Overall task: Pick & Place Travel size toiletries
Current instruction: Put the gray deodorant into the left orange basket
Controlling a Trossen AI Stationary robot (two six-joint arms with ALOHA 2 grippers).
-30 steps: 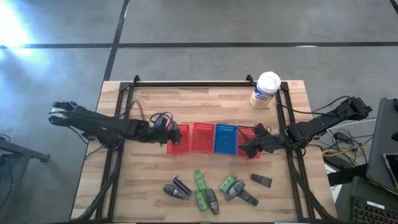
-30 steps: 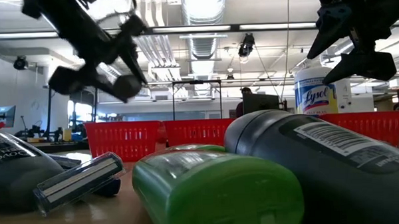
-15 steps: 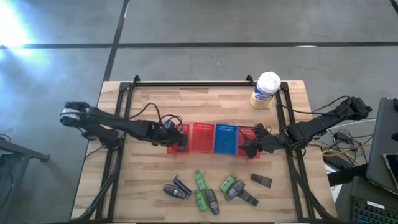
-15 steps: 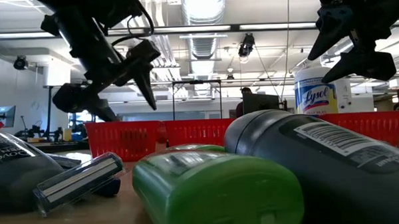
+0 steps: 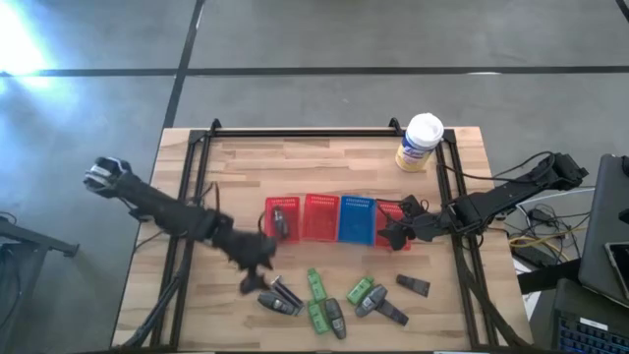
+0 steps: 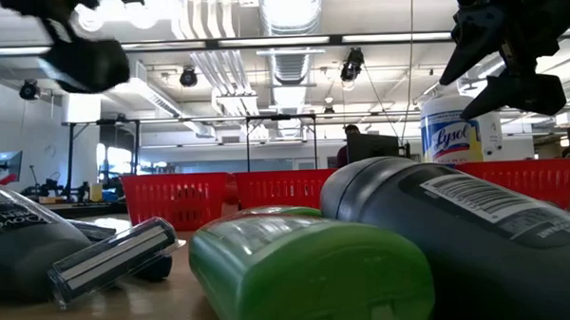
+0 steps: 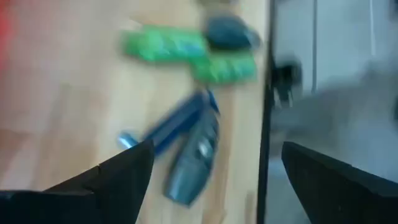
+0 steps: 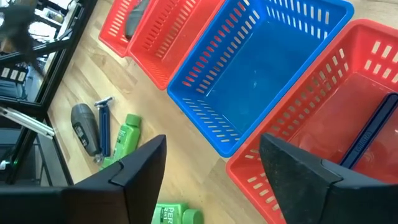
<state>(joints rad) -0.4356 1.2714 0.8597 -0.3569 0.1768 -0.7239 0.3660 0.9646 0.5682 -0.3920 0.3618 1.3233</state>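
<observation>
Having left one grey tube (image 5: 279, 218) in the leftmost red basket (image 5: 267, 233), my left end effector (image 5: 257, 279), fingers apart and empty, has swung down to the remaining toiletries (image 5: 334, 300) on the tabletop (image 5: 236, 167), ready for another pick.

overhead, table-level, two wrist views

Bright overhead room lighting — left wrist view motion-blurred; low view's near toiletries (image 6: 308, 264) soft.
</observation>
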